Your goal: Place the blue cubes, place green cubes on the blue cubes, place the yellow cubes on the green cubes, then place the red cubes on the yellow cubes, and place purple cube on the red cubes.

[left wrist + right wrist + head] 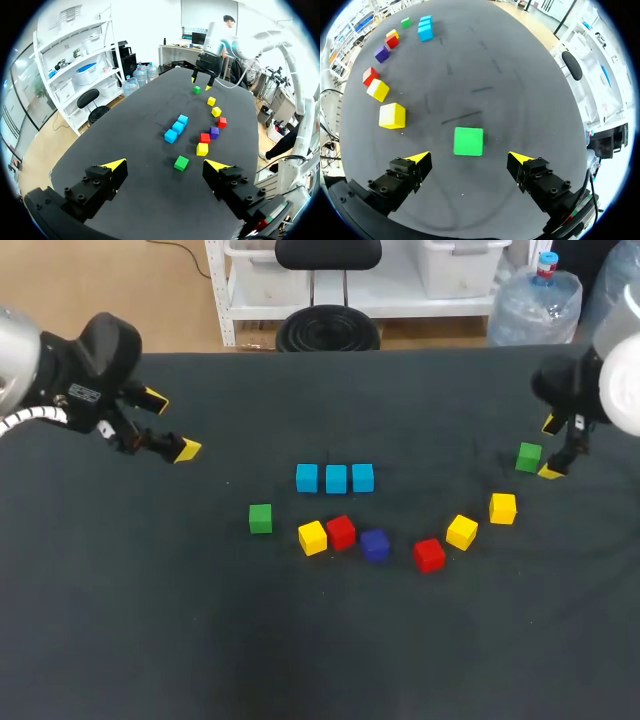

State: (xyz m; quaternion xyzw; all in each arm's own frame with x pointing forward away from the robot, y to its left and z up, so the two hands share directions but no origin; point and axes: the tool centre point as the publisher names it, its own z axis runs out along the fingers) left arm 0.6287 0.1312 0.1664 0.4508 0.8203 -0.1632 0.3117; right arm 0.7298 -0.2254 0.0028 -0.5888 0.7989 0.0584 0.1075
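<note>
Green cube (468, 141) sits just ahead of the wide-open right gripper (468, 158); descend centred, square to its sides, then close.

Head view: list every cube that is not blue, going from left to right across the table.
green cube → yellow cube → red cube → purple cube → second red cube → second yellow cube → third yellow cube → second green cube

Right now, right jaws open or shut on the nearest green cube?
Open. The right jaws stand wide apart; the green cube lies just ahead, touching neither.
</note>
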